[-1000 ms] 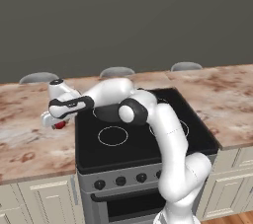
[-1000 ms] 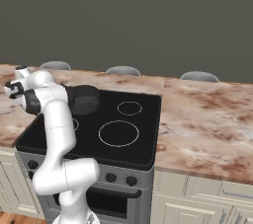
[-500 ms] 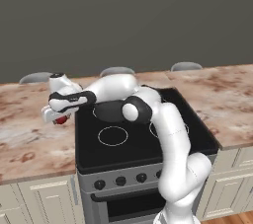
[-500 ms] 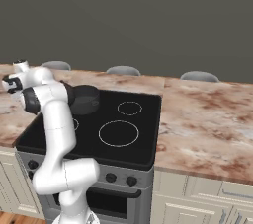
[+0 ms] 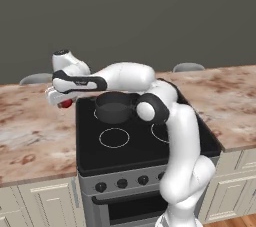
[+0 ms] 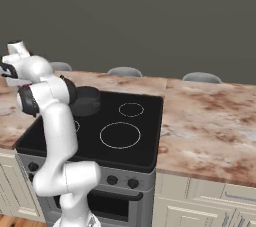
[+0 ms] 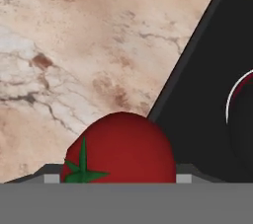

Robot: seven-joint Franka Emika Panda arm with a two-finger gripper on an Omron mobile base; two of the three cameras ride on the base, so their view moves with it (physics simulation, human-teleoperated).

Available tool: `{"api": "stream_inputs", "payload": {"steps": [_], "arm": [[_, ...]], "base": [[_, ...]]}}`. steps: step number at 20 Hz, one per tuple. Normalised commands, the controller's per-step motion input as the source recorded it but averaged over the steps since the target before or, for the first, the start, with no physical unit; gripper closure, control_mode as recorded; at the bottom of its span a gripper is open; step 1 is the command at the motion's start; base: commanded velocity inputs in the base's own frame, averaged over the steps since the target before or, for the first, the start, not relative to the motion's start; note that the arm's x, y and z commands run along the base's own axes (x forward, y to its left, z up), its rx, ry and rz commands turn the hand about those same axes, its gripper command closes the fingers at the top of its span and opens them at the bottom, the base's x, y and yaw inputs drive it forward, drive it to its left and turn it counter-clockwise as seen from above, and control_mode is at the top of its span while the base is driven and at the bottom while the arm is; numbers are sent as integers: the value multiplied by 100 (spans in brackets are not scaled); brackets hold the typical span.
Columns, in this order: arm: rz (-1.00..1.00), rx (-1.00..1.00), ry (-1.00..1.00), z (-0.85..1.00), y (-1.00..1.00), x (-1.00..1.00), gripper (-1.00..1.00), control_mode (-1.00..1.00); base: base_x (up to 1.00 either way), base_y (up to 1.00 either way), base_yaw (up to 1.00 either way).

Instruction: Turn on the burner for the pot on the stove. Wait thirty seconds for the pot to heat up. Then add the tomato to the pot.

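I see a glossy red round tomato (image 7: 120,148) with a green calyx, clamped between the fingers of the claw (image 5: 61,102); since a second ago the claw has risen off the mottled marble worktop (image 5: 30,126); the dark metal pot (image 5: 115,107) sits beside it.

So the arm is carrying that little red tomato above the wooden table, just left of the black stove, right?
Not quite: the surface under it is a marbled brown stone counter, not a wooden table. The hand view shows the small glossy red tomato in the end effector over that counter, beside the black glass stove.
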Motion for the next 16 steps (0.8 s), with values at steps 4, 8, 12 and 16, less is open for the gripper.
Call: {"api": "stream_inputs", "payload": {"steps": [4, 8, 12, 16], "arm": [[-4, 0, 0, 100, -55, -24, 100, -100], [-6, -1, 0, 54, -84, -20, 100, -100], [-9, -4, 0, 2, -100, -5, 100, -100], [-8, -3, 0, 0, -96, 0, 100, -100]], "base": [[0, 0, 0], [0, 0, 0], [0, 0, 0], [0, 0, 0]]}}
